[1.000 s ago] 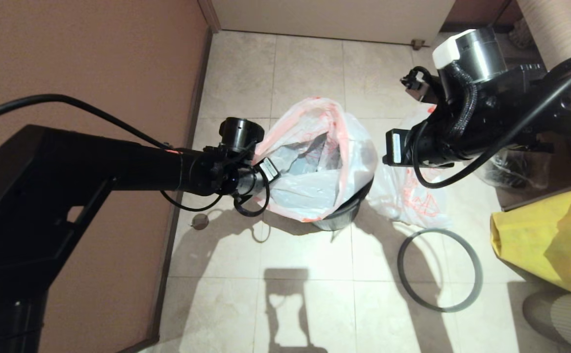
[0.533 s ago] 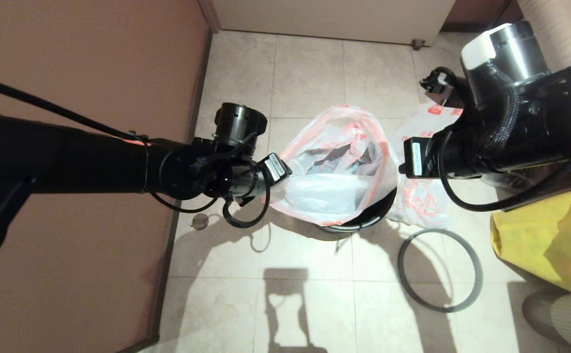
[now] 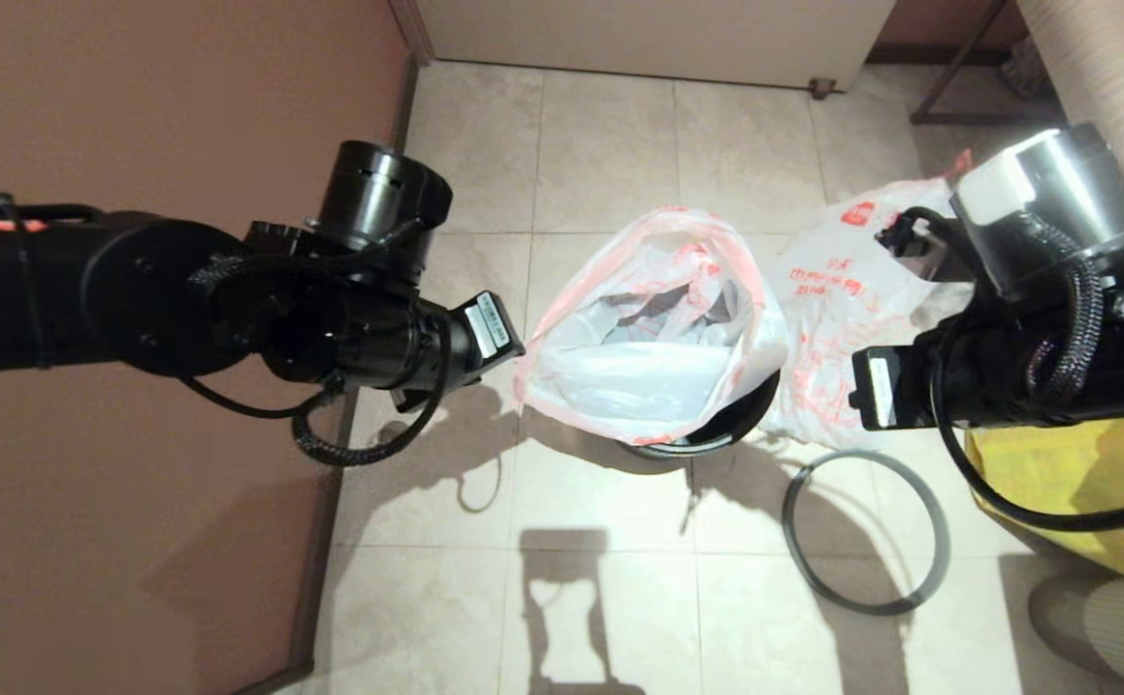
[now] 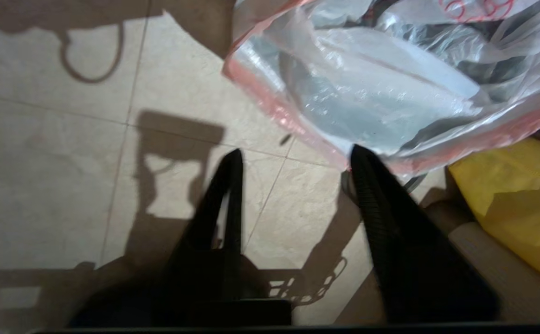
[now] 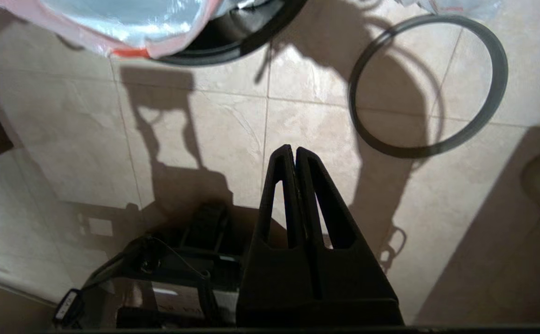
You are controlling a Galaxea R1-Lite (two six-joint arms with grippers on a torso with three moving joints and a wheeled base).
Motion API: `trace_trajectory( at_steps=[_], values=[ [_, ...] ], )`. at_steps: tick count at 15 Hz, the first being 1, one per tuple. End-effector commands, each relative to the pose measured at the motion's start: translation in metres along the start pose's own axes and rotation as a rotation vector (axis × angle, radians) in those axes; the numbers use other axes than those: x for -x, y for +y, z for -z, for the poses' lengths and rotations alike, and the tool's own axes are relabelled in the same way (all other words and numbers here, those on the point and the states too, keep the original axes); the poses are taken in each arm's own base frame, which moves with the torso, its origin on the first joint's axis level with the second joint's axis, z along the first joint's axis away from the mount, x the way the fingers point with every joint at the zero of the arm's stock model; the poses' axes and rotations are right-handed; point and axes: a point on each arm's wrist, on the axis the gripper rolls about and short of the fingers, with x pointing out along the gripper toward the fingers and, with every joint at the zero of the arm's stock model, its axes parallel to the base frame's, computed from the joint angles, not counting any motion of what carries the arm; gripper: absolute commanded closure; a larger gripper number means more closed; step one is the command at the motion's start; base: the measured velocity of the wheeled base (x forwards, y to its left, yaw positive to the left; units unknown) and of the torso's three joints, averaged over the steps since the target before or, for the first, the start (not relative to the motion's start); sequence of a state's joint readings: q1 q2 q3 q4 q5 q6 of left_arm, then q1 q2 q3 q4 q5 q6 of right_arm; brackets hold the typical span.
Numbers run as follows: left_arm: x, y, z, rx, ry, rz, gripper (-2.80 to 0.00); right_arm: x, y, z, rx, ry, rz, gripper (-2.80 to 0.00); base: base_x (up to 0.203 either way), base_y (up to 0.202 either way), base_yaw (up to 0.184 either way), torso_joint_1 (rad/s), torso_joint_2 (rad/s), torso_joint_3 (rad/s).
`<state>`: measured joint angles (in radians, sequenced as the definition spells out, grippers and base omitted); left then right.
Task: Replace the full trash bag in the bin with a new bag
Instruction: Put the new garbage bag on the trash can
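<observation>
Two arms hang over the tiled floor (image 3: 610,145), one on each side of the bin (image 3: 716,430). We see the small round black bin standing in the middle of the scene, with a printed white bag (image 3: 654,338) sitting in it, its red-edged mouth standing open above the rim and pale crumpled plastic showing inside; whether bottles lie in it we cannot tell. Our left gripper (image 4: 293,155) is to the left of that bag, its fingers parted to a moderate gap with nothing between them; one fingertip (image 4: 360,155) lies right at the bag's red edge, though we cannot tell if it touches. Our right gripper (image 5: 293,150) hovers over bare tiles to the right, its fingers pressed together and empty. Beyond the right arm, a second printed bag (image 3: 832,319) lies just beside the bin. The grey ring (image 3: 866,531) lies flat on the floor, near right of the bin. A yellow bag (image 3: 1083,483) sits at the right edge.
</observation>
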<state>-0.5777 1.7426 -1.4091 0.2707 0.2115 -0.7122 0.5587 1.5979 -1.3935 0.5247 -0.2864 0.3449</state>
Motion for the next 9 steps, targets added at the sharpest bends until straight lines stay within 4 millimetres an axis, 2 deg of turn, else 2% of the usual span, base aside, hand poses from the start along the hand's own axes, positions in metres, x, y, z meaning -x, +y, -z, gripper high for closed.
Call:
trace_trajectory(
  at_steps=[1, 3, 6, 9],
  values=[
    [0.026, 0.008, 0.0, -0.005, -0.023, 0.008, 0.0, 0.013, -0.006, 0.006, 0.001, 0.011, 0.009, 0.0, 0.0, 0.0, 0.0, 0.0, 0.0, 0.0],
    [0.057, 0.024, 0.007, -0.043, -0.046, 0.002, 0.0, 0.034, -0.015, 0.013, -0.007, 0.033, 0.03, 0.0, 0.0, 0.0, 0.0, 0.0, 0.0, 0.0],
    [0.09, 0.047, 0.024, -0.082, -0.061, -0.011, 0.0, 0.051, -0.027, 0.024, -0.014, 0.032, 0.106, 0.0, 0.0, 0.0, 0.0, 0.0, 0.0, 0.0],
    [0.091, 0.063, 0.03, -0.104, -0.05, -0.061, 0.0, 0.056, -0.028, 0.028, 0.004, 0.055, 0.115, 0.0, 0.0, 0.0, 0.0, 0.0, 0.0, 0.0]
  ],
)
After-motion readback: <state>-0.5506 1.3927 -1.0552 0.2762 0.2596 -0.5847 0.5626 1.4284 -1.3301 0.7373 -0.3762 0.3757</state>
